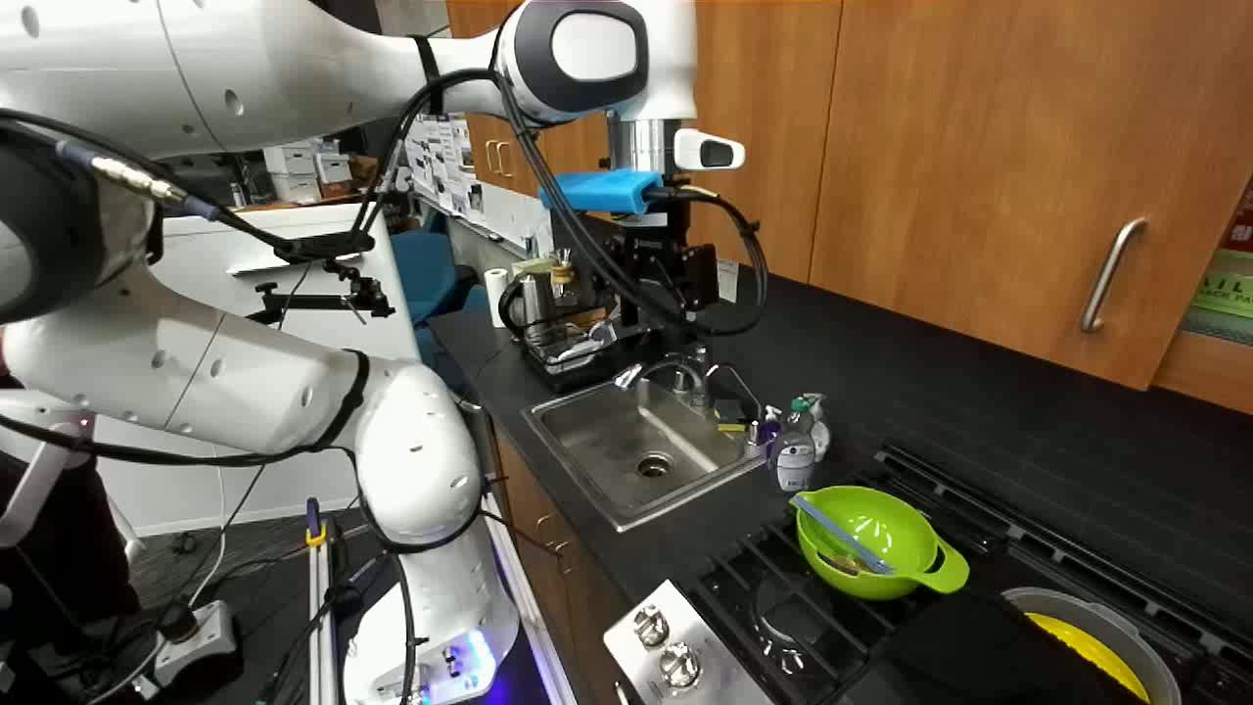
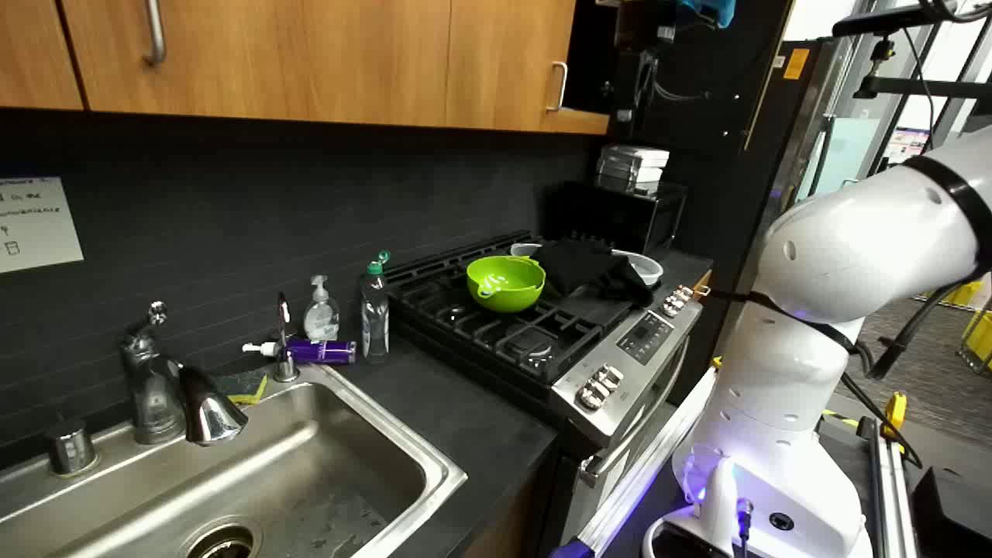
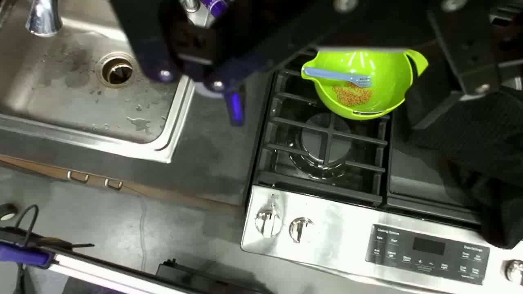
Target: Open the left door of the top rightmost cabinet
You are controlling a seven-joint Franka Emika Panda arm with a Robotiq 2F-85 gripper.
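Look for the left door [image 1: 989, 176] in the upper right of the frame in an exterior view: a broad, flat, wood-grained panel on the front of the top rightmost cabinet [image 2: 581, 122], apparently closed, to judge by the flush lower edge. Expect something stiff as a board and fairly heavy, but carried on its mounting, so not to be lifted, only swung. Probably hung along the edge to the left of the frame, opposite the handle [image 1: 1110, 271], hence to be drawn outward in an arc rather than straight back. Likely smooth and slippery on the broad face, offering no purchase there. Take the handle instead, a slim upright silver bar near the lower right corner of the panel, standing off the wood between both ends. Best gripped around the middle, across the bar from side to side, or hooked from behind, allowing for bare metal prone to slide between the fingers [image 3: 236, 107]. Hardly fragile, though easily marked by a hard scrape. Reckon on slight resistance at first, then an easy swing.

As for the gripper [image 3: 329, 120]: spread wide in the wrist view, pinching nothing, and apart from the handle. Disregard the green bowl [image 3: 390, 77] seen between the fingers, resting on the stove [image 3: 339, 237] well below. Bring round to face the panel before reaching for the bar.
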